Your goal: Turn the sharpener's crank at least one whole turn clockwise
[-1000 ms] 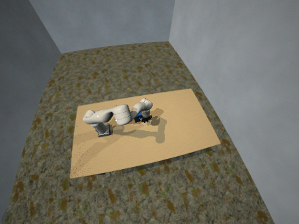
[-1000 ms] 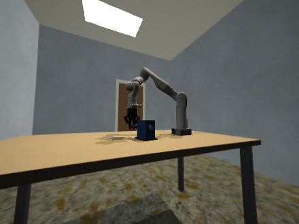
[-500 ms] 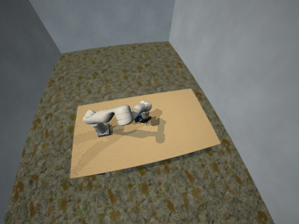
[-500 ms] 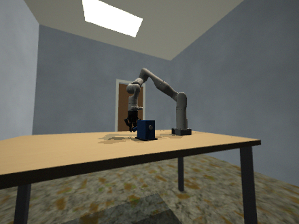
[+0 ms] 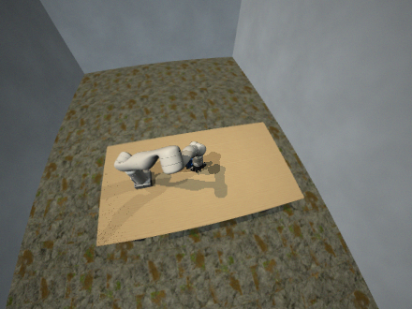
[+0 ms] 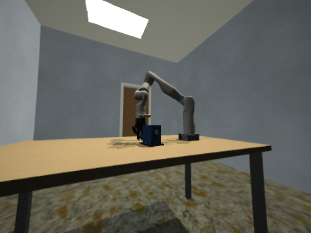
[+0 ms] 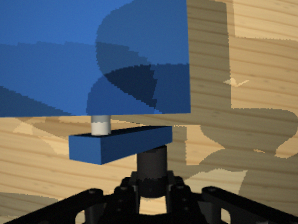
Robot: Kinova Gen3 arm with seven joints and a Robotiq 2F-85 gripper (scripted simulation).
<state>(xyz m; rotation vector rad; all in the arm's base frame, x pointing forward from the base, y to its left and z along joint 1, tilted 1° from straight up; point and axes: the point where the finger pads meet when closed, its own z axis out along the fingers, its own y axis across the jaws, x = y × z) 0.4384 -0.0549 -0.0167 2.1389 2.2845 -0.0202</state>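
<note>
The blue pencil sharpener (image 7: 95, 55) fills the top of the wrist view; it also shows on the table in the exterior view (image 6: 152, 135) and, mostly hidden under the arm, in the top view (image 5: 191, 165). Its blue crank arm (image 7: 120, 144) hangs on a white axle (image 7: 100, 125) and slopes slightly. The dark knob (image 7: 152, 167) sticks out from the crank's right end toward the camera. My gripper (image 7: 152, 182) is shut on the knob, its black fingers on either side. The gripper (image 6: 138, 130) sits at the sharpener's left side, low near the table.
The arm's base (image 6: 188, 136) stands on the wooden table (image 6: 106, 155) behind and to the right of the sharpener. The arm's shadow lies across the table beside the sharpener (image 7: 250, 145). A door (image 6: 131, 113) is in the far wall.
</note>
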